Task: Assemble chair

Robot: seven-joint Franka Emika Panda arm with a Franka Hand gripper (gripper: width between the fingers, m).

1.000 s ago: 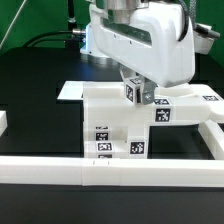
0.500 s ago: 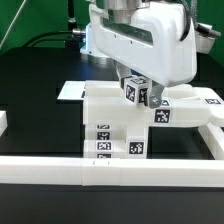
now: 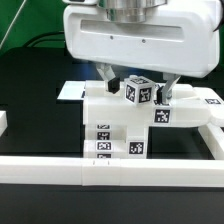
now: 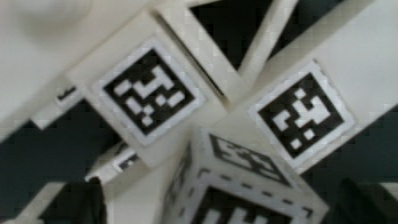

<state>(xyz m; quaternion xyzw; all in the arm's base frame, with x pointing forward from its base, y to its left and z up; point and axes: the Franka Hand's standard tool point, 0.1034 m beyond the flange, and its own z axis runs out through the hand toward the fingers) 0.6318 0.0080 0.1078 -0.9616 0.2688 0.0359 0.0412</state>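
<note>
A long white rail [image 3: 60, 168] is lying across the front of the black counter [image 3: 35, 95], and a second rail [image 3: 212, 140] is running back from its end on the exterior view's right, with a third just showing at the left edge, so I am counting three rails. A flat white sheet [image 3: 68, 91] is lying on the counter behind them; only one corner of it is showing.

In the middle, the chair [image 3: 115, 125] is sitting as one stack of white blocks just behind the front rail. I am counting several small square tags on its front face, four on the left part and the rest on the right. More tags are showing on the bar stretching off to the exterior view's right, and three more are showing on a small cube-shaped end [image 3: 138, 92] standing on top of the stack.

The pincer [image 3: 138, 88] is hanging from the arm's big white head directly over that cube, with its two fingers [image 3: 110, 80] standing spread wide, one on each side of the cube, not squeezing it. The wrist view is showing at least four tags, blurred and close.
</note>
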